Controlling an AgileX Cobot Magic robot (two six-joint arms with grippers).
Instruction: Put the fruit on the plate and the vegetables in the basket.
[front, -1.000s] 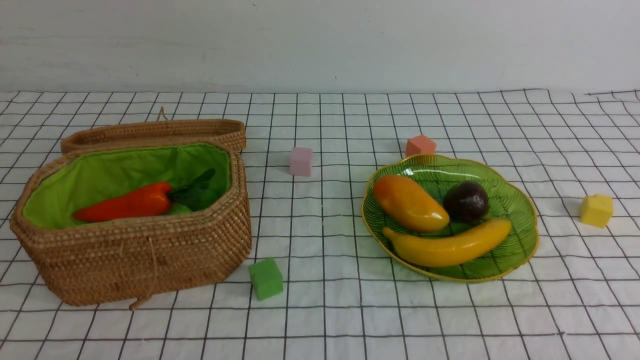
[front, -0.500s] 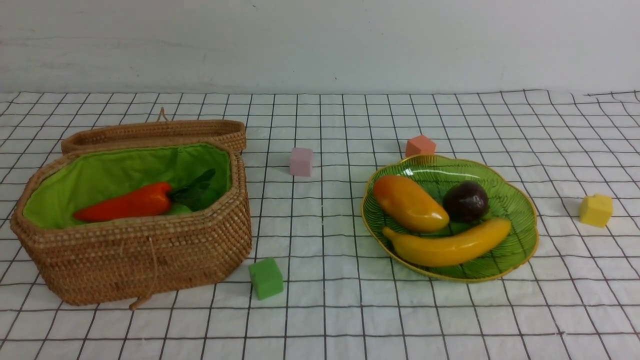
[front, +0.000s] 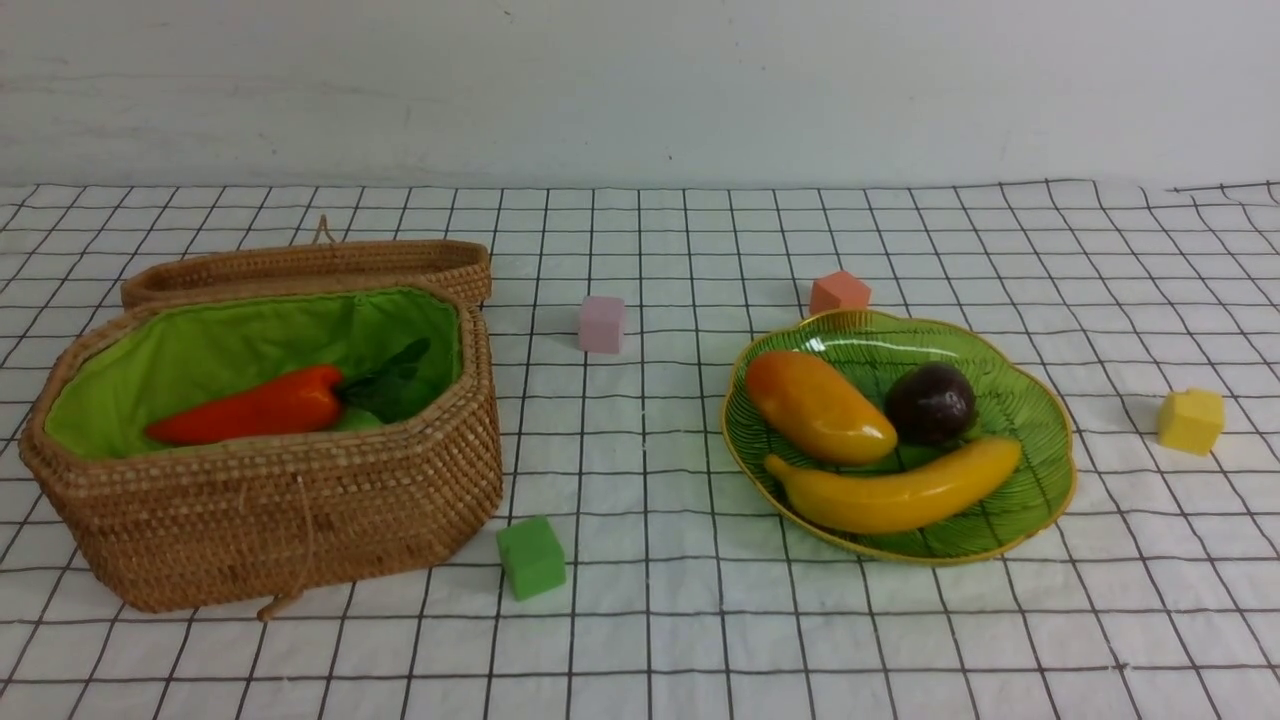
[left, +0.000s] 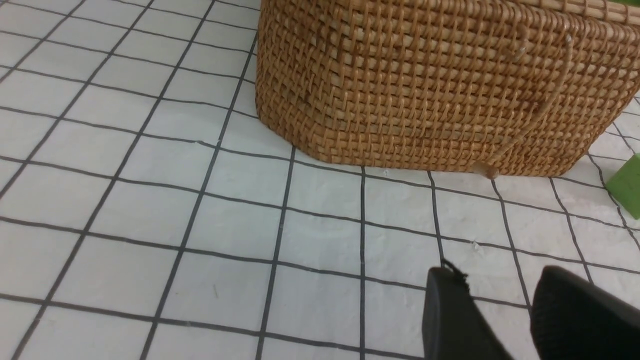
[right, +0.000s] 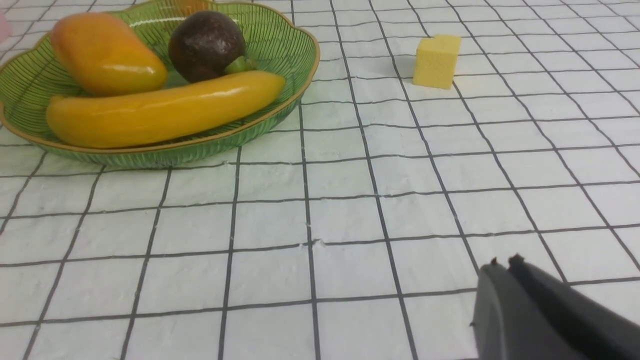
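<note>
Nothing on the table (front: 640, 500) has moved since the earlier front views: every item lies where it did, and neither arm enters the front view.

Far left: basket (front: 270, 500), lid folded back behind it, green lining showing. Inside lie the pepper (front: 250, 407), dark green leaves (front: 395, 380) that I take for the radish's, and a sliver of pale green (front: 352, 420), probably the gourd; the radish's white body is hidden.

Left wrist view: left hand (left: 500, 312) low over bare cloth, just in front of the basket wall (left: 440, 90). Its fingers (left: 450, 320) stand a little apart with nothing between them.

Centre: green cube (front: 531, 557) near the basket's front corner; pink cube (front: 601, 323) farther back.

Right: plate (front: 1040, 470) carrying the mango (front: 818, 405), mangosteen (front: 931, 402) and banana (front: 895, 487), all within the rim. An orange cube (front: 840, 291) sits just behind the plate; a yellow cube (front: 1191, 421) lies well to its right.

Right wrist view: right hand (right: 505, 270) over bare cloth, apart from the plate (right: 280, 115), fingertips pressed together, grasping nothing.

Reading: with all still and both hands free, sorting looks complete; only the cubes stay loose, and they belong to neither group.
</note>
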